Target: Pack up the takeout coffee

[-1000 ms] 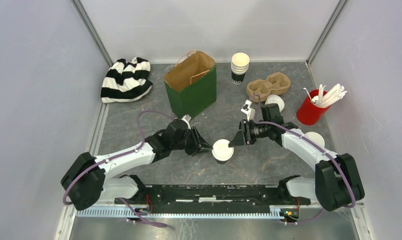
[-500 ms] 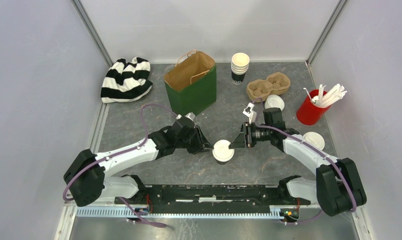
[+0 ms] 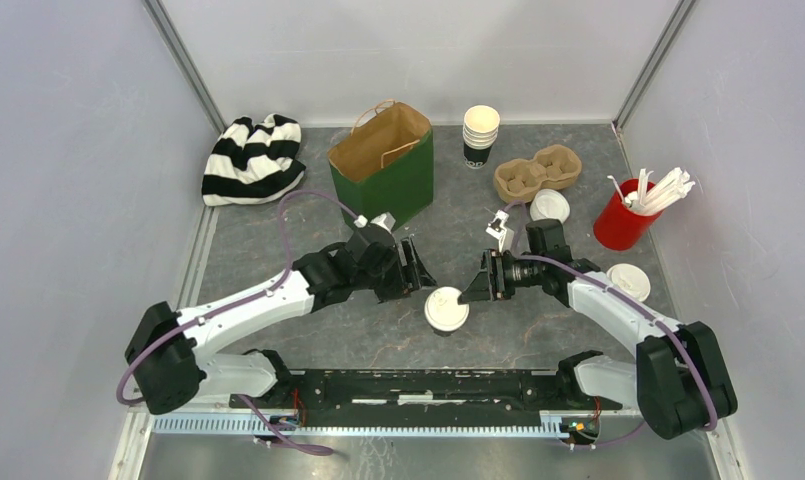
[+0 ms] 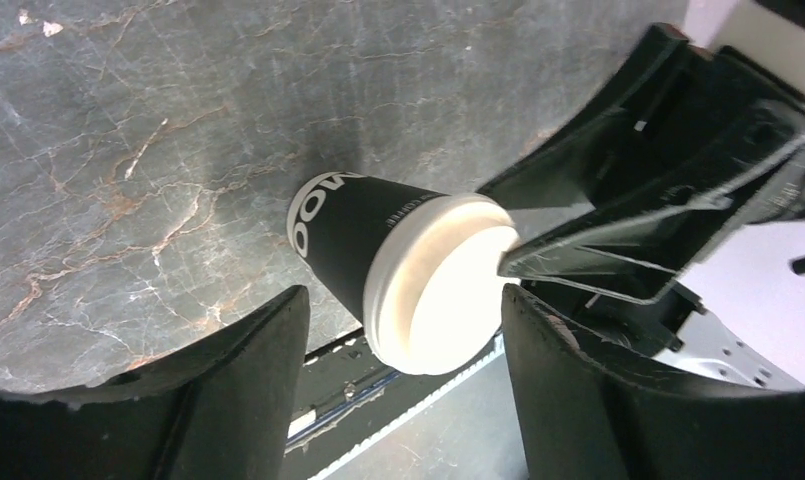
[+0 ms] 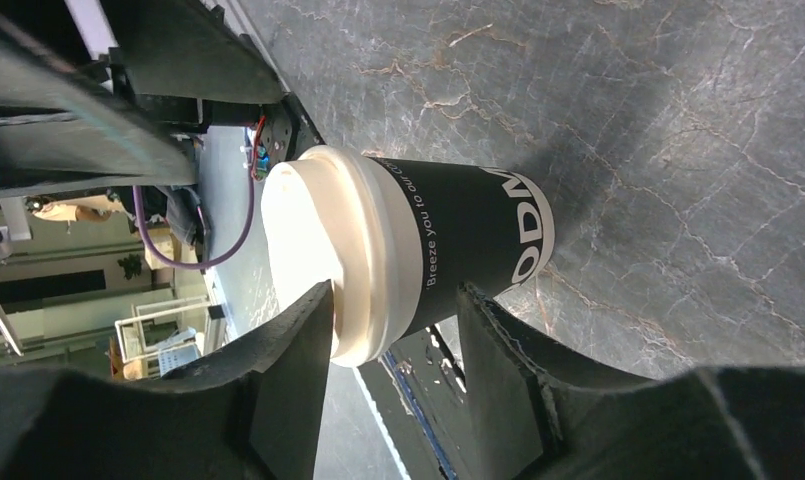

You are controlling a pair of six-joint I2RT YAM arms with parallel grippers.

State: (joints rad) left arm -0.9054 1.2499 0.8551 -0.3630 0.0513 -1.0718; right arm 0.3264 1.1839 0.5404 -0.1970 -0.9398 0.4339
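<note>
Along the near edge of the table (image 3: 518,335), a ribbed metal rail (image 3: 378,425) and a black mounting bar (image 3: 428,385) carry the two arm bases. The tabletop is dark grey and looks like stone, veined with pale and rusty cracks.

Just beyond the bar, near the middle, stands a takeout coffee cup (image 3: 446,310), dark-sided, with its white lid (image 4: 443,295) fitted. The right claw (image 3: 470,290) reaches it from the right with fingers spread. One fingertip (image 4: 598,240) lies against the lid's edge and the other sits lower beside the cup wall; whether it presses I cannot tell. The left claw (image 3: 416,272) hangs just left of the cup, spread wide and touching nothing.

Right of the right arm lies a second white lid (image 3: 630,280); what is under it cannot be told. Farther back, a loose lid (image 3: 550,205) rests on the near side of a cardboard cup carrier (image 3: 536,172), with a red cup of white stirrers (image 3: 623,222) to the right.

At the far side stand an open green paper bag (image 3: 383,175), a stack of paper cups (image 3: 480,135) and, far left, a black-and-white striped cloth (image 3: 253,160). Pale grey walls (image 3: 418,50) close three sides, with metal posts (image 3: 183,65) in the far corners.
</note>
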